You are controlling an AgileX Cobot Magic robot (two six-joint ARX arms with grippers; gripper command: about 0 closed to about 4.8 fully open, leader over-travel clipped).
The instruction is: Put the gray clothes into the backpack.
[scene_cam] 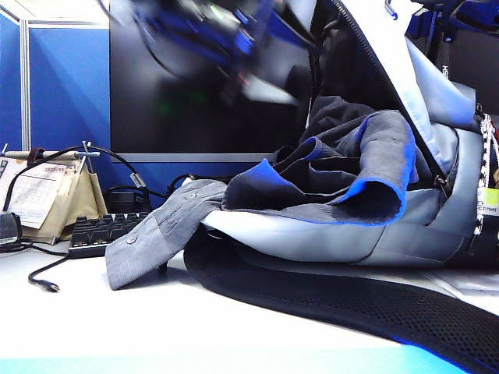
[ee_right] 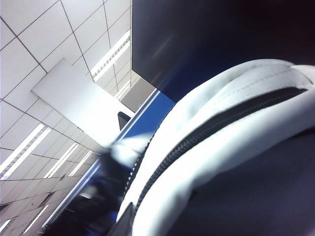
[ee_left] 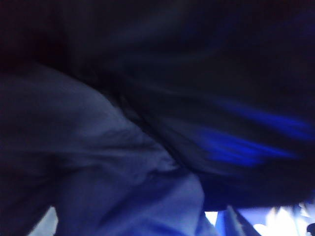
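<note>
The backpack (scene_cam: 327,238) lies open on the table at the right, pale gray-white, with its black mesh back panel (scene_cam: 351,300) spread in front. The gray clothes (scene_cam: 343,167) are bunched in its mouth, and one buttoned sleeve (scene_cam: 148,241) hangs out to the left onto the table. My left gripper (scene_cam: 234,47) is a blue-black blur above the shirt, with its jaws unreadable. The left wrist view is filled with dark cloth (ee_left: 123,162). My right gripper (ee_right: 129,219) is shut on the backpack's raised rim (ee_right: 221,113), beside the black zipper (ee_right: 211,128).
A dark monitor (scene_cam: 195,101) stands behind, in front of a blue partition (scene_cam: 66,86). At the left are a desk calendar (scene_cam: 39,199), a black keyboard-like block (scene_cam: 105,230) and a loose cable (scene_cam: 47,280). The black-and-white cord (scene_cam: 489,156) hangs at the far right.
</note>
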